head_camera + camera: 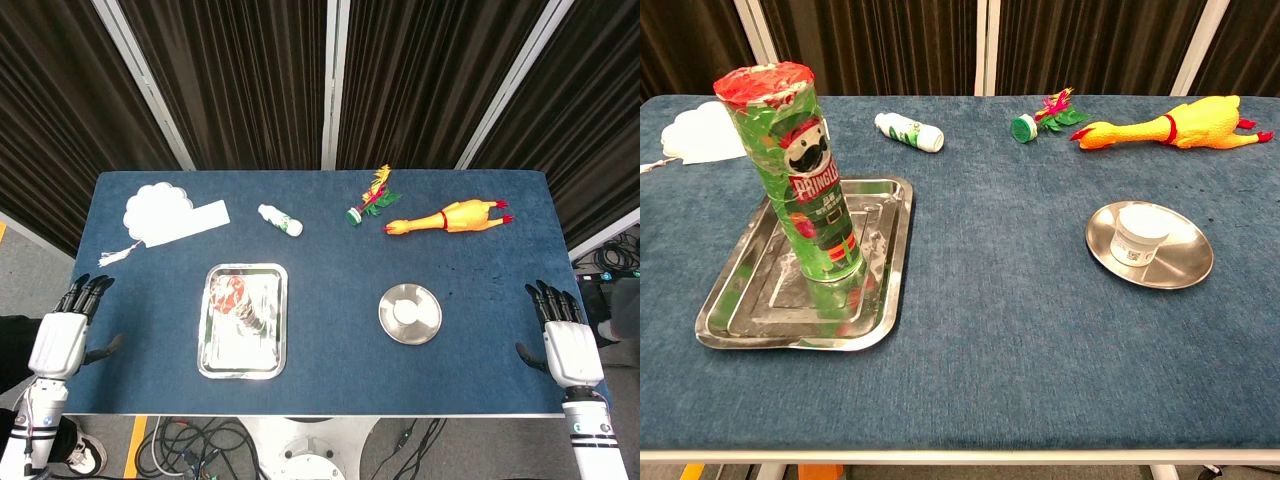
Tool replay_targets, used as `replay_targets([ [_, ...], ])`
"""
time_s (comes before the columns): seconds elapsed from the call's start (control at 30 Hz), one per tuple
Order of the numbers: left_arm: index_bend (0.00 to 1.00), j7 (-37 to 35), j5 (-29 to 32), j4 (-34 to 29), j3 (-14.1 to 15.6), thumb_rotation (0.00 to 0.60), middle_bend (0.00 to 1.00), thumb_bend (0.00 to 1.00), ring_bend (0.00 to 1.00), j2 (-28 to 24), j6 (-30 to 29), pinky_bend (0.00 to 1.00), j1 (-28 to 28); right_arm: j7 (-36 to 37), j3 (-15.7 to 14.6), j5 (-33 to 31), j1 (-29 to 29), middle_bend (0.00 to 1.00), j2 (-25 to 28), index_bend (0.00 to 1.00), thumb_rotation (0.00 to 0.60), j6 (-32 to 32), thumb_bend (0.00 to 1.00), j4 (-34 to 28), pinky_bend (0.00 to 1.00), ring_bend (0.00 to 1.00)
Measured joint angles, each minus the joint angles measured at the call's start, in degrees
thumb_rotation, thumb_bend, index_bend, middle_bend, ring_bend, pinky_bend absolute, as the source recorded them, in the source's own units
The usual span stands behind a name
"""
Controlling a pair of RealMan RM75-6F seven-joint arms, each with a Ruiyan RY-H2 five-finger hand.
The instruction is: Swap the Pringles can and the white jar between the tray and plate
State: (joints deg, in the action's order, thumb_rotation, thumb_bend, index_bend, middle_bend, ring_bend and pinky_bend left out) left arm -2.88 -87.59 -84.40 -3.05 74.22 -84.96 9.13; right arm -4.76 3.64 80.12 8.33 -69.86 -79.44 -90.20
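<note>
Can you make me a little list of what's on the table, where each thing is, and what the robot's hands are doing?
Pringles can: standing upright in the tray
White jar: sitting on the plate
Small white bottle: lying on its side behind the tray
Rubber chicken: lying at the far right
White fan: far left corner
Left hand: open, at the table's left edge, holding nothing
Right hand: open, at the right edge, holding nothing
Swap: not started
</note>
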Motion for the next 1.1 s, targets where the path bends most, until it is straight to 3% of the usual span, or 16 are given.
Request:
replay_targets([
  [0.37,0.11,-1.72,-1.62,-2.68,-0.89,0.6,0.1,0.17,0.02,-2.2,0.02,0.21,1.45,0.33,0.44,-0.42,-0.26,0.0,0.82,0.0,0.6,0.19,0.18,-0.14,0.0,0.0],
  [0.57,0.11,-3.42,-5.08,-8.35,-1.88,0.6,0.1,0.17,0.02,-6.68,2.79,0.2,5.45,0.46,0.17,-0.21,-0.36,0.0,0.84,0.0,0.6,0.54,0.18,0.76,0.0,0.0],
  [0.8,0.1,-2.67,-10.91,-13.93,-2.75,0.6,0.06,0.17,0.0,-12.32,12.03,0.16,13.95,0.99,0.3,-1.04,-0.36,0.0,0.77,0.0,0.6,1.59,0.18,1.79,0.0,0.0],
  [1.1,0.1,-0.66,-12.3,-17.68,-4.05,0.6,0.06,0.17,0.0,-15.17,24.9,0.15,24.56,1.57,0.23,-1.98,-0.05,0.0,0.16,0.0,0.6,3.46,0.18,2.86,0.0,0.0],
])
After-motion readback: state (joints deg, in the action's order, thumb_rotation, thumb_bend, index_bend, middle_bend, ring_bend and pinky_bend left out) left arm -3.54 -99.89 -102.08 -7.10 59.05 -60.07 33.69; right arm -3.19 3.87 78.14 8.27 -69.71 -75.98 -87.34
